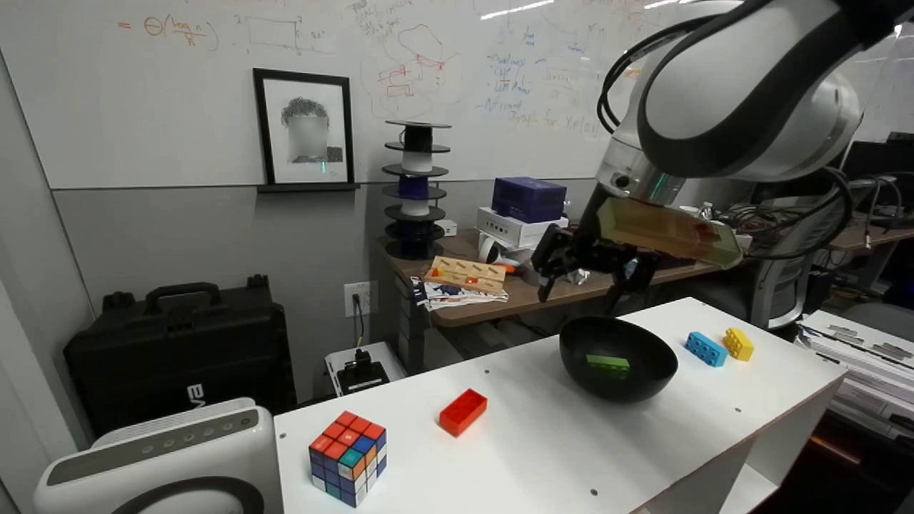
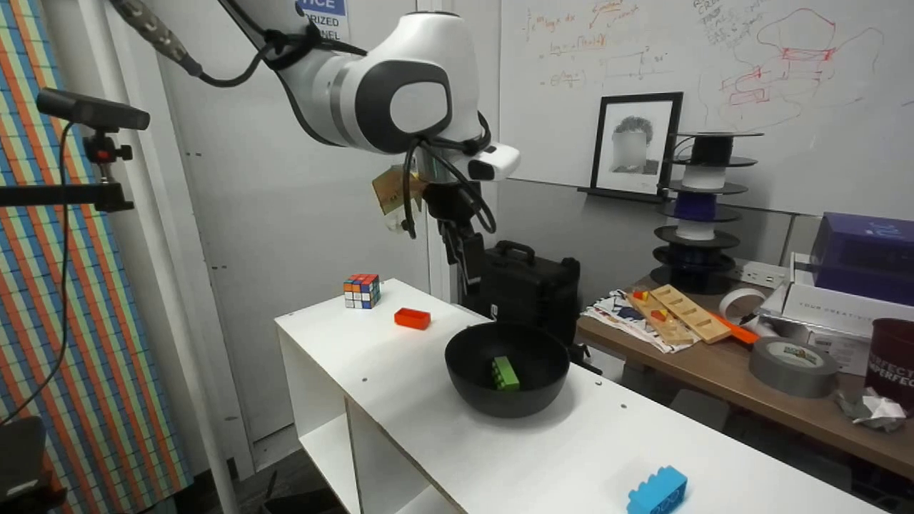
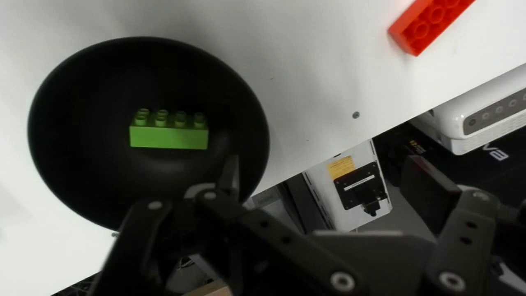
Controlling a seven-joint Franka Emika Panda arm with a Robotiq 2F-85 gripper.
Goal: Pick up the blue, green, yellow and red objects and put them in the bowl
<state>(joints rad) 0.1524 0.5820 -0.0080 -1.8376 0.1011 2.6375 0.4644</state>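
The black bowl (image 1: 651, 351) stands on the white table and also shows in an exterior view (image 2: 500, 405) and the wrist view (image 3: 78, 98). The green block (image 1: 608, 365) lies inside it, seen in the wrist view too (image 3: 169, 136). The red block (image 1: 463, 412) lies on the table between bowl and puzzle cube, also in the wrist view (image 3: 429, 25). The blue block (image 1: 706, 349) and yellow block (image 1: 738, 344) lie close together beyond the bowl; the yellow one is out of view elsewhere. My gripper (image 1: 580, 296) is open and empty above the bowl's wall-side edge; its fingers (image 3: 328, 183) are wide apart.
A puzzle cube (image 1: 348, 457) stands at the end of the white table (image 1: 528, 446), past the red block. A white appliance (image 1: 161, 464) is beside that end. A brown desk (image 2: 714, 371) with a spool stack, tape and boxes stands behind. A black case (image 1: 182, 357) is by the wall.
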